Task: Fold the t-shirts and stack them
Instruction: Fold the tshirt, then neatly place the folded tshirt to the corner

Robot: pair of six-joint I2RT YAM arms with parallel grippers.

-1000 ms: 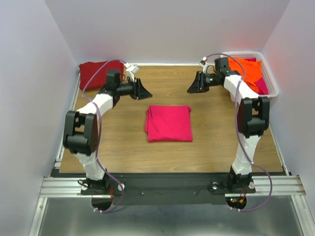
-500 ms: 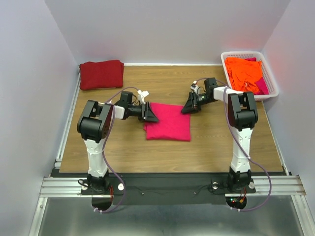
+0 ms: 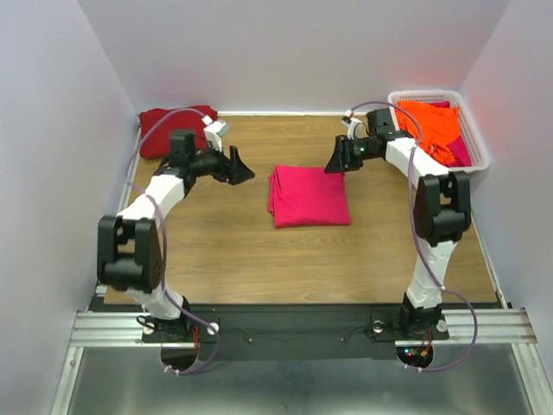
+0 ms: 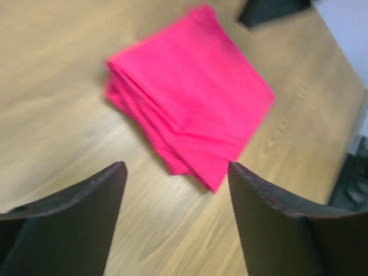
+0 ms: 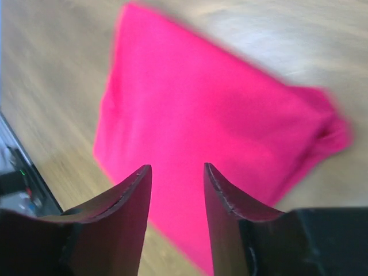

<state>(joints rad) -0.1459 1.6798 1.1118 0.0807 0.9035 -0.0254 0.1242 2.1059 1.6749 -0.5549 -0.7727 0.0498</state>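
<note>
The pink shirt [image 3: 308, 196] lies folded in a neat square on the wooden table [image 3: 225, 251], near the middle and a bit toward the far side. It is soft, thin cloth in many layers, so it should be light and floppy. It may slide on the smooth wood, or come undone if only the top layer is pinched. A good place to grab looks like a thick folded edge, with a finger going under all the layers and one claw on each side. The dark red shirt [image 3: 168, 130] sits folded in the far left corner, and that is likely where the pile will go. The orange shirts [image 3: 429, 125] lie in a heap in the white basket [image 3: 436, 93] at the far right. The left claw [image 3: 242, 166] hangs near the pink shirt's left side, its fingers wide apart and holding nothing. The right claw [image 3: 333, 162] hangs just by the shirt's far right corner, its fingers a little apart, also holding nothing. Bare wood lies between the pink shirt and the dark red one, so that way looks open. The walls [image 3: 52, 173] stand close on the left, right and back.
</note>
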